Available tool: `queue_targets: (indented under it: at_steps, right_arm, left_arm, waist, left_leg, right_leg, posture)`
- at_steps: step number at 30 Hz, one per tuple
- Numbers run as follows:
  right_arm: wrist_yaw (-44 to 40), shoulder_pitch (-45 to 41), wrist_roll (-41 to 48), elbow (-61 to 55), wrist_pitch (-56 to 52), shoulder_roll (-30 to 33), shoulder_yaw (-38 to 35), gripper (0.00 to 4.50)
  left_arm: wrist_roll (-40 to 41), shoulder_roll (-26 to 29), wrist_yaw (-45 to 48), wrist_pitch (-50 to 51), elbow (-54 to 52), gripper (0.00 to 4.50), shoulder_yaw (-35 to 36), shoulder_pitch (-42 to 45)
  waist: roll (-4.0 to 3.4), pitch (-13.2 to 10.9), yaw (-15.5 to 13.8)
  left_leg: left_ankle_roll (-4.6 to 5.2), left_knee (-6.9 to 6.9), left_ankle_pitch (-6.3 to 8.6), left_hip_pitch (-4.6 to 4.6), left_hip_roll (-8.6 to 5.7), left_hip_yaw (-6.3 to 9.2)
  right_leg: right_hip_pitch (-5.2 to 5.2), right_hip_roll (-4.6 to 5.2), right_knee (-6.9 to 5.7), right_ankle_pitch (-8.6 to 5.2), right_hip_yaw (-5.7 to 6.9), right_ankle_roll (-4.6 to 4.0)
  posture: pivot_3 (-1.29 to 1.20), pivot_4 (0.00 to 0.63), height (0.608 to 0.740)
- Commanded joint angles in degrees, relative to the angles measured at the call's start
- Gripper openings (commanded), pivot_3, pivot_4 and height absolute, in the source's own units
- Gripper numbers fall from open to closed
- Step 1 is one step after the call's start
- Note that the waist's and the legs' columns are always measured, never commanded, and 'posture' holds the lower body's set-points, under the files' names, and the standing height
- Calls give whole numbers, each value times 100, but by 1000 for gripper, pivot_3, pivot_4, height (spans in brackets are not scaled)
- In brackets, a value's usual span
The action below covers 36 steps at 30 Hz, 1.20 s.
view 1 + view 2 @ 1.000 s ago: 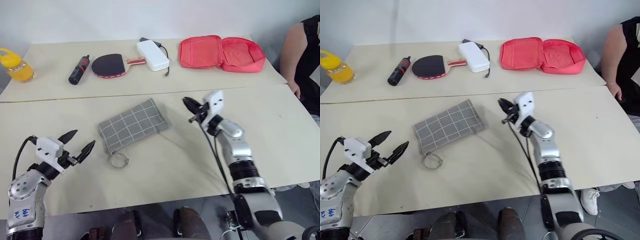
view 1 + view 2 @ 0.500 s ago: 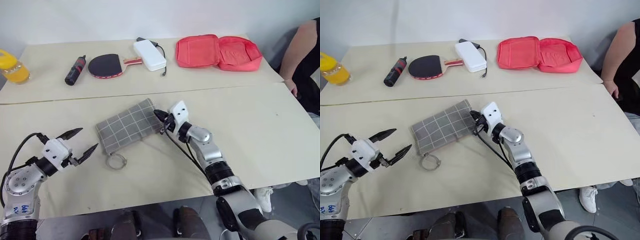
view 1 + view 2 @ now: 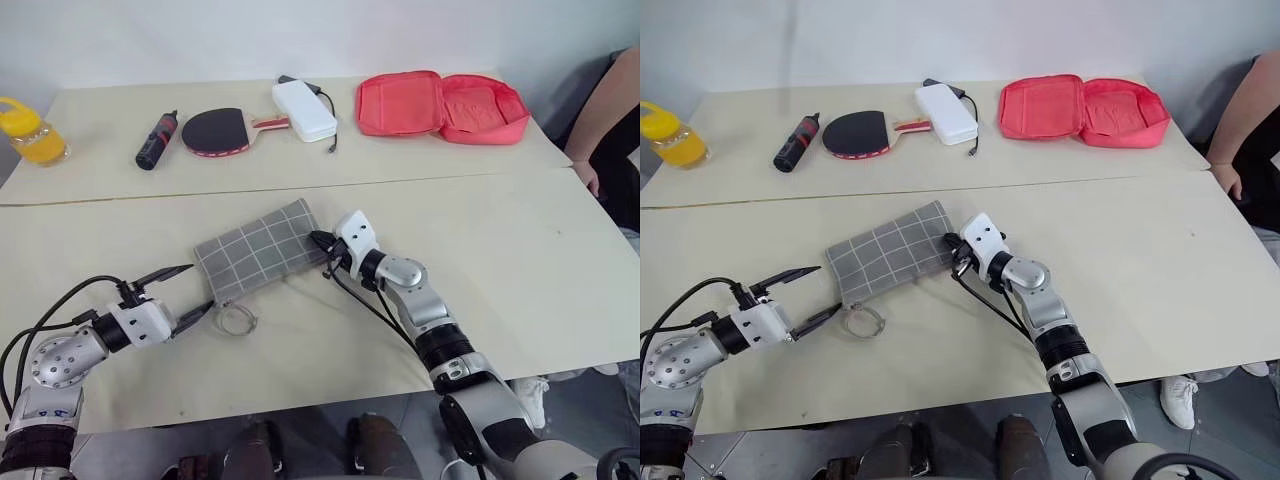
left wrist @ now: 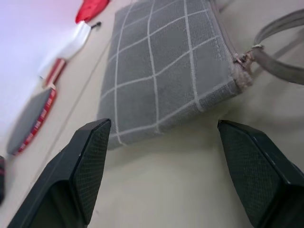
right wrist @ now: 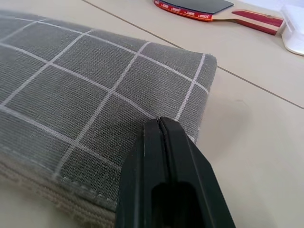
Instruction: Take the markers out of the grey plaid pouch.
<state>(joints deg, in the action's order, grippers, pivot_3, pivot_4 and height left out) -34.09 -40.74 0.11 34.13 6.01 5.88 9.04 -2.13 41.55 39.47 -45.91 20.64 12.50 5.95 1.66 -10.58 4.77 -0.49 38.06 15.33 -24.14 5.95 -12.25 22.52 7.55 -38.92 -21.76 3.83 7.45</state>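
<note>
right gripper, fingers pressed together, lay on the grey plaid pouch; left gripper, spread wide, should take its ring end squarely.

Along the far edge of the beige table lie, from left to right, a yellow bottle, a black-and-red cylinder, a table tennis paddle, a white power bank with a cable, and an open pink-red zip case. A person's arm shows at the right edge.
</note>
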Motion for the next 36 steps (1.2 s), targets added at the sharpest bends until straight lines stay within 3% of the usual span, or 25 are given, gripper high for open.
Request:
queue_targets:
  at_steps: [1,8,11,21,25,29,33,36]
  right_arm:
    - [10,89,24,-127,-43,-2,-8,26]
    - [-27,123,42,-284,-83,4,-12,26]
    - [-46,140,46,-342,-105,24,-17,0]
    - [-254,190,117,-605,-85,226,-61,0]
    - [-868,302,657,-1298,-585,469,-213,0]
    - [-1311,558,1653,-2760,-2022,716,-398,875]
    - [-1735,926,2660,-4080,-3704,1097,-252,2344]
    - [-1749,1216,2857,-4488,-4302,1210,21,3343]
  left_arm:
    - [-464,7,-269,-76,290,3822,-306,115]
    - [-551,-98,-490,-86,389,3822,-739,411]
    - [-379,-79,-432,-93,434,3171,-816,437]
    - [-125,5,-308,-76,404,48,-924,366]
    - [-51,-40,-330,67,193,48,-946,324]
    - [-230,-244,-544,380,-133,0,-1022,326]
    - [-380,-693,-858,742,-446,0,-1134,376]
    - [-684,-988,-1009,904,-548,0,-1380,468]
  waist:
    - [-3,2,-2]
    - [-14,9,-24]
    - [-15,9,-14]
    - [-21,12,-3]
    - [-22,12,-5]
    - [-23,11,-18]
    - [-23,11,-121]
    - [-21,17,-225]
  left_leg:
    - [1,1,-1,0,0,0]
    - [3,5,-5,2,-2,0]
    - [2,4,-5,1,-2,1]
    - [2,0,-5,2,-2,2]
    - [2,-2,-4,1,-2,2]
    - [1,-5,-3,1,-3,5]
    - [5,-3,-1,0,-5,8]
    - [8,0,2,0,-6,13]
  right_leg:
    - [0,0,-2,0,0,0]
    - [-3,2,-9,0,2,0]
    - [-3,3,-9,0,1,0]
    - [-2,3,-6,0,1,0]
    - [-2,4,-1,0,1,1]
    - [-1,3,1,0,1,1]
    - [-4,5,6,0,1,1]
    - [-10,6,11,0,5,1]
  posture:
    - [0,150,740]
    - [0,150,740]
    - [0,150,740]
    - [0,150,740]
    - [0,150,740]
    - [0,150,740]
    - [0,150,740]
    - [0,150,740]
